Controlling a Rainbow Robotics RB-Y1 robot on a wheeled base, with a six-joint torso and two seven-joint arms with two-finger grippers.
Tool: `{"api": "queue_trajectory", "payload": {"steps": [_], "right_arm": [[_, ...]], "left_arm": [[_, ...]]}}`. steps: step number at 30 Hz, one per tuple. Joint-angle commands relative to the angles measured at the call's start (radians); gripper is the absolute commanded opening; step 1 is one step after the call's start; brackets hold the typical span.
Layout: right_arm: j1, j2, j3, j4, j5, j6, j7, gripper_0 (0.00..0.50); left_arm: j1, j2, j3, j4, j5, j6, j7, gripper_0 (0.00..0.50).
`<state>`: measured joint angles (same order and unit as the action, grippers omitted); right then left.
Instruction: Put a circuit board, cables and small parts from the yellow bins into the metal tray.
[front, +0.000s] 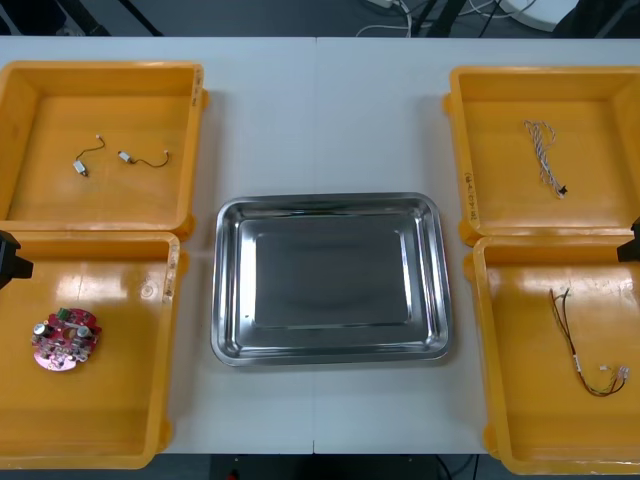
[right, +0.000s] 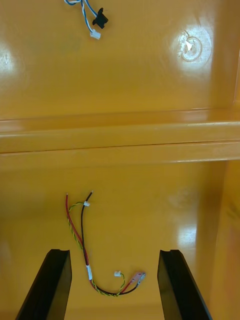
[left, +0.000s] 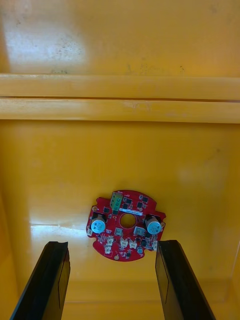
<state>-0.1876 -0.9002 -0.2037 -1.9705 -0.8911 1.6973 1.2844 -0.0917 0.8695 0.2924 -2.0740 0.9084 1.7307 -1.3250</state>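
Observation:
A round red circuit board (front: 66, 337) lies in the near left yellow bin (front: 120, 420). In the left wrist view the circuit board (left: 125, 231) sits just beyond and between the fingertips of my open left gripper (left: 112, 245). A red, yellow and black cable (front: 580, 342) lies in the near right bin (front: 530, 420). My right gripper (right: 114, 252) hovers open over this cable (right: 82, 235), nothing held. The bare shiny metal tray (front: 330, 203) stands mid-table. Black parts of the left arm (front: 10, 258) and the right arm (front: 630, 245) show at the side edges.
Two small metal parts (front: 128, 157) with short leads lie in the far left bin (front: 100, 80). A twisted blue and white cable (front: 543, 155) rests in the far right bin (front: 560, 85); its connector end (right: 95, 22) lies within the bin walls.

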Motion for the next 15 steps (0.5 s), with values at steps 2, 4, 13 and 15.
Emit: {"api": "queue_trajectory", "payload": {"steps": [2, 4, 13, 15], "right_arm": [[-0.027, -0.054, -0.017, -0.007, -0.005, 0.007, -0.005, 0.500], [-0.027, -0.054, -0.017, -0.007, -0.005, 0.007, -0.005, 0.500], [-0.027, -0.054, -0.017, -0.007, -0.005, 0.007, -0.005, 0.500], [-0.027, -0.054, -0.017, -0.007, -0.005, 0.007, -0.005, 0.500]], "left_arm": [[0.009, -0.004, -0.006, -0.008, 0.007, 0.007, 0.026, 0.500], [0.009, -0.004, -0.006, -0.008, 0.007, 0.007, 0.026, 0.500], [0.009, -0.004, -0.006, -0.008, 0.007, 0.007, 0.026, 0.500], [0.009, -0.004, -0.006, -0.008, 0.007, 0.007, 0.026, 0.500]]}}
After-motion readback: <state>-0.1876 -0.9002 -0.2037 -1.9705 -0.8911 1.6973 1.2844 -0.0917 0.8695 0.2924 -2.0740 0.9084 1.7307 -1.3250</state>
